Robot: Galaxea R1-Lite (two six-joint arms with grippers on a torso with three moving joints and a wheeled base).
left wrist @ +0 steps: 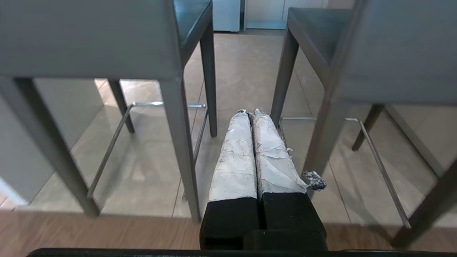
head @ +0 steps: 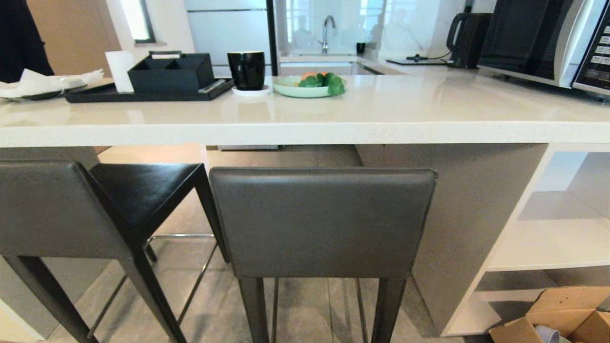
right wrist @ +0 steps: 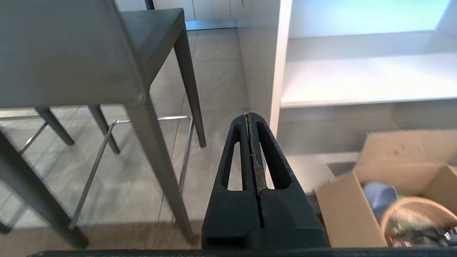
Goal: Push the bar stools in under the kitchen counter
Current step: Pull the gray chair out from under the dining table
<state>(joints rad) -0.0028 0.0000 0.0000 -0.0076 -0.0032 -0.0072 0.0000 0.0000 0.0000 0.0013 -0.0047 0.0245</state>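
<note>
Two bar stools stand in front of the kitchen counter (head: 333, 128), backrests toward me. The middle stool (head: 324, 221) faces the counter squarely, its seat hidden behind the backrest. The left stool (head: 52, 209) is turned at an angle, its seat (head: 143, 190) pointing under the slab. Neither arm shows in the head view. My left gripper (left wrist: 250, 113), shut with white-wrapped fingers (left wrist: 234, 157), hangs low before the gap between the two stools (left wrist: 85, 39) (left wrist: 392, 50). My right gripper (right wrist: 249, 116), shut and empty, sits right of the middle stool (right wrist: 64, 53), touching nothing.
White shelves (head: 553, 243) fill the counter's right end, with an open cardboard box (head: 562, 319) on the floor before them. On the slab are a black tray (head: 143, 95), a black mug (head: 246, 70), a green plate (head: 288, 88) and a microwave (head: 548, 38).
</note>
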